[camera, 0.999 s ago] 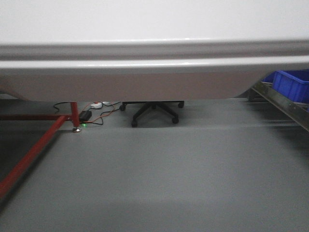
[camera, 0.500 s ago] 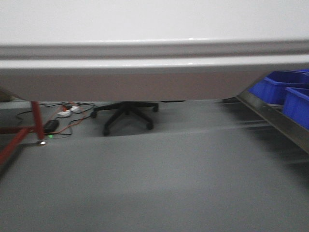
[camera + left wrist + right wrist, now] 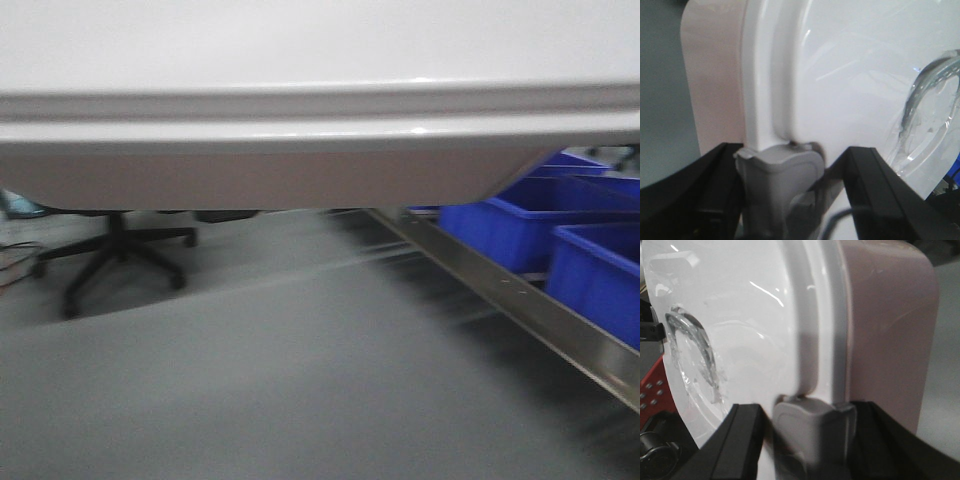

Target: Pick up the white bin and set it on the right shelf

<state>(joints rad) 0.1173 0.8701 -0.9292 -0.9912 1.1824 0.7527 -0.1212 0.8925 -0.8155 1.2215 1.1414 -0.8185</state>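
The white bin [image 3: 300, 50] fills the top of the front view, its glossy lid rim and pinkish wall hanging above the floor. In the left wrist view the white bin [image 3: 840, 75] stands on edge, and my left gripper [image 3: 790, 167] is shut on it, black fingers [image 3: 867, 175] on either side of a grey latch [image 3: 777, 172] at the lid rim. My right gripper [image 3: 810, 427] holds the white bin [image 3: 740, 315] the same way at its other grey latch [image 3: 807, 432]. The right shelf [image 3: 520, 300] runs as a steel rail at the right, below the bin.
Blue crates [image 3: 510, 230] sit on the steel shelf behind its rail. A black office chair [image 3: 115, 250] stands on the grey floor [image 3: 280, 380] at the left. The front view is motion-blurred.
The view has swung to the right. The chair slid left, the red frame left the picture, and the steel rail with blue crates came further in. The bin stays held.
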